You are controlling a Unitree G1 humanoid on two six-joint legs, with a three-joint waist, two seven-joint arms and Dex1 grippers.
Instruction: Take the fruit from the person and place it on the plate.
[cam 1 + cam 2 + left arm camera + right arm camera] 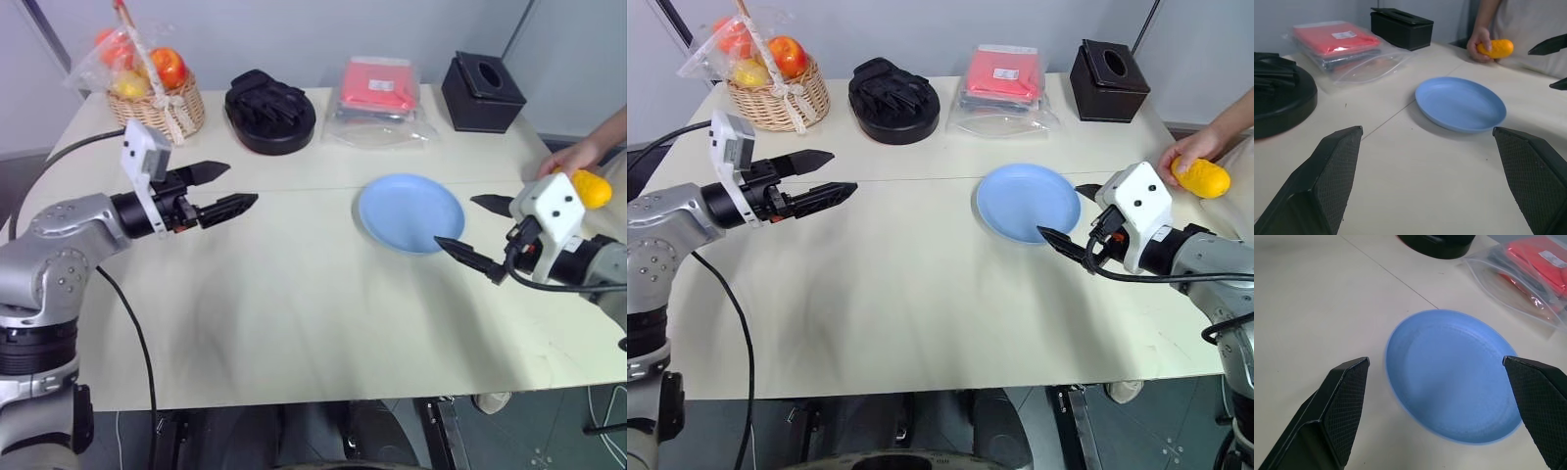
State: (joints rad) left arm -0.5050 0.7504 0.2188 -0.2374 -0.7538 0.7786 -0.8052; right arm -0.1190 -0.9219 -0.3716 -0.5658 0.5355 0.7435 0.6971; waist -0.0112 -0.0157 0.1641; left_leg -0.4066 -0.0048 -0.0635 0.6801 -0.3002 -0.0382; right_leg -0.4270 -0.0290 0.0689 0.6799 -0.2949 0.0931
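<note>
Nearest the camera, both arms reach out over the cream table (294,323) with nothing in their grasp. On the left side the left tool (220,190) hangs above the bare tabletop with its two black fingers spread wide apart, pointing toward the middle of the table. On the right side the right tool (1065,217) is likewise released, its fingers splayed, with one fingertip over the near right rim of the plate (1024,201) and the other just beyond that rim. That light-blue plate lies flat near the middle of the table, toward the right, and nothing lies on it. Beyond the right tool, at the table's right edge, a person's hand (1187,150) grips the fruit (1203,177), a smooth yellow-orange oblong; in the head views it lies at the table's edge, though whether it touches the top I cannot tell. It is well apart from the plate and apart from both tools. Along the far edge stand a wicker basket (162,106) with red and yellow fruits wrapped in clear plastic, a round black dish (270,116) carrying a black glove-like item, a clear bag (378,93) with red contents, and a black tissue box (482,91).
</note>
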